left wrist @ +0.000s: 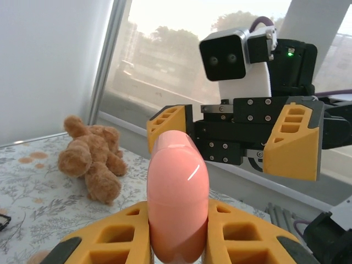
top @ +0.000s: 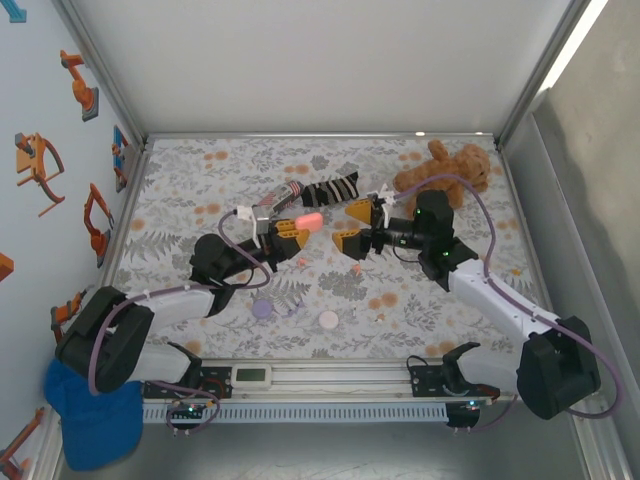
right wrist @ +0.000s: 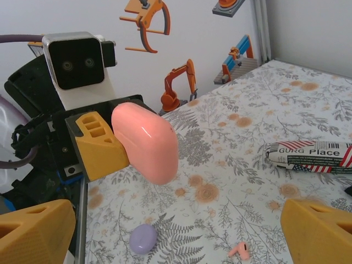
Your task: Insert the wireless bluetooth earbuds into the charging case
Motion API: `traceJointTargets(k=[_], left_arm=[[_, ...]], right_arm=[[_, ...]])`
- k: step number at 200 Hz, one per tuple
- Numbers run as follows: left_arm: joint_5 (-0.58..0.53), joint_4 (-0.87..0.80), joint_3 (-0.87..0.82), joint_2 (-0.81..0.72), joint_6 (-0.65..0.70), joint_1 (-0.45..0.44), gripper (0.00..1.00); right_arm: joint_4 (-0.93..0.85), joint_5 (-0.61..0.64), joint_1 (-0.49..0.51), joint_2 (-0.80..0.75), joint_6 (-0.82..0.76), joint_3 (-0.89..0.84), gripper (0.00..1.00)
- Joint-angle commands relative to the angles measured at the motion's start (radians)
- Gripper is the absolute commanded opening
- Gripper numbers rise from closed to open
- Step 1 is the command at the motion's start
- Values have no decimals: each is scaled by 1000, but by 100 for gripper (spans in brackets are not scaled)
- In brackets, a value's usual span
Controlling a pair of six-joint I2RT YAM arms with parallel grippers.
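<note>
Charging case (left wrist: pixel 177 203) in left fingers (left wrist: pixel 110 237), pointing toward right fingers (left wrist: pixel 291 144)

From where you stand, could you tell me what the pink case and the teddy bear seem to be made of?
The pink case looks like glossy plastic: a sharp highlight runs across it. The teddy bear looks like soft plush fabric, with fuzzy brown pile.

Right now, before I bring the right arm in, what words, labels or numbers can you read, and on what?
"GURG Place": on the white tube lying on the table, above a stars-and-stripes print; the first word is uncertain.
Small display on the front rail: too small to read.
Pink case: no lettering visible on the sides shown.
</note>
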Motion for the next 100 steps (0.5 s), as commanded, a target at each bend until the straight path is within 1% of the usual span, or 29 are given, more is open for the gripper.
traceJointTargets(k=[1, 13, 52, 100], left_arm=[[71, 103, 33, 33, 42, -6, 0], [94, 103, 46, 44, 40, -7, 0], [97, 103, 68, 68, 49, -26, 0], [97, 103, 73, 67, 62, -30, 0]], right_arm=[[3, -23, 21, 9, -27, 46, 94], [-21, -12, 29, 11, -44, 57, 94], [-41, 13, 39, 30, -60, 77, 93], [-58, 37, 51, 64, -65, 112, 87]])
